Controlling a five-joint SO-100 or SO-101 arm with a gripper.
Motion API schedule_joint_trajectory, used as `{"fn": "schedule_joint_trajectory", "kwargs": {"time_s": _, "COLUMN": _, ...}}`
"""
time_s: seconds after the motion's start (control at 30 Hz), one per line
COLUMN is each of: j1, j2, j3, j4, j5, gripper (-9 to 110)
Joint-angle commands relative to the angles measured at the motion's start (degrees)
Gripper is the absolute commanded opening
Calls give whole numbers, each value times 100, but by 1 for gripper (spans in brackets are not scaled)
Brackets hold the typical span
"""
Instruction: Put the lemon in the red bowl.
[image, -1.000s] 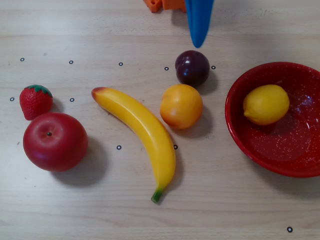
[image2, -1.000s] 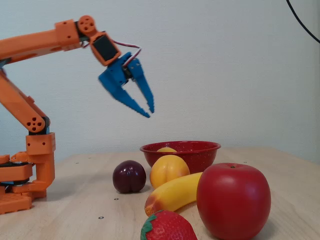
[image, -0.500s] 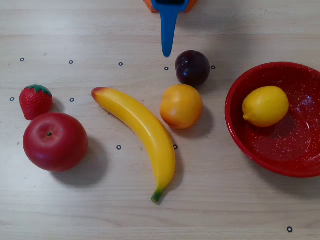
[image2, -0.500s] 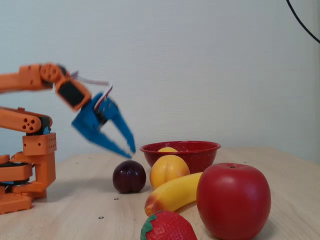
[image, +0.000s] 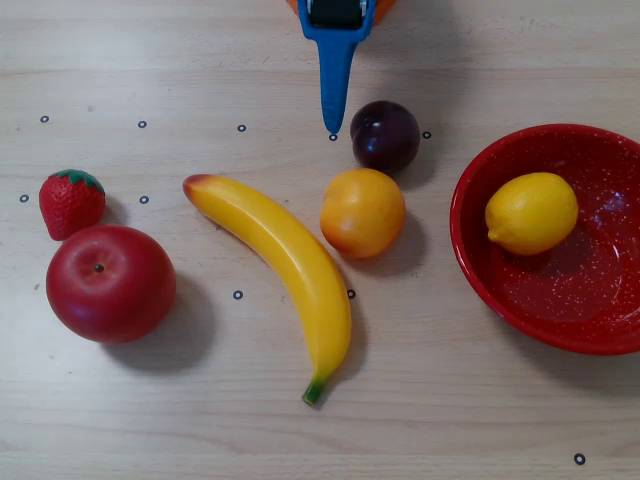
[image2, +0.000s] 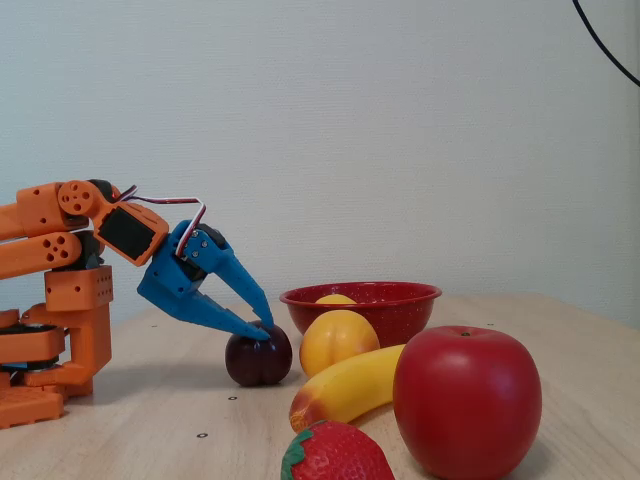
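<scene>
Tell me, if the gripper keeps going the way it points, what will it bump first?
Probably the plum. In the fixed view the gripper slants down with its tips right at the plum's top. Overhead, the tip sits just beside it, so it might graze past.

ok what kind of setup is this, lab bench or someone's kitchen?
Looks like a hobby or lab test bench, not a kitchen: a pale wood table marked with small ring dots, toy fruit laid out, an orange arm with a blue gripper, bare wall behind.

No legible text, labels, brands or numbers are showing in either view. Only small black ring marks are appearing on the bench (image: 300, 420) in the overhead view, set in rows; they are carrying no characters.
</scene>
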Motion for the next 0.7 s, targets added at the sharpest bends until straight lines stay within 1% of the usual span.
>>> {"fn": "schedule_joint_trajectory", "kwargs": {"time_s": 0.0, "j1": -35, "j2": -9, "j3": 79, "j4": 158, "j5": -255, "gripper": 0}}
{"fn": "schedule_joint_trajectory", "kwargs": {"time_s": 0.33, "j1": 9, "j2": -9, "j3": 79, "j4": 264, "j5": -492, "gripper": 0}}
{"fn": "schedule_joint_trajectory", "kwargs": {"time_s": 0.67, "j1": 26, "j2": -9, "j3": 79, "j4": 272, "j5": -457, "gripper": 0}}
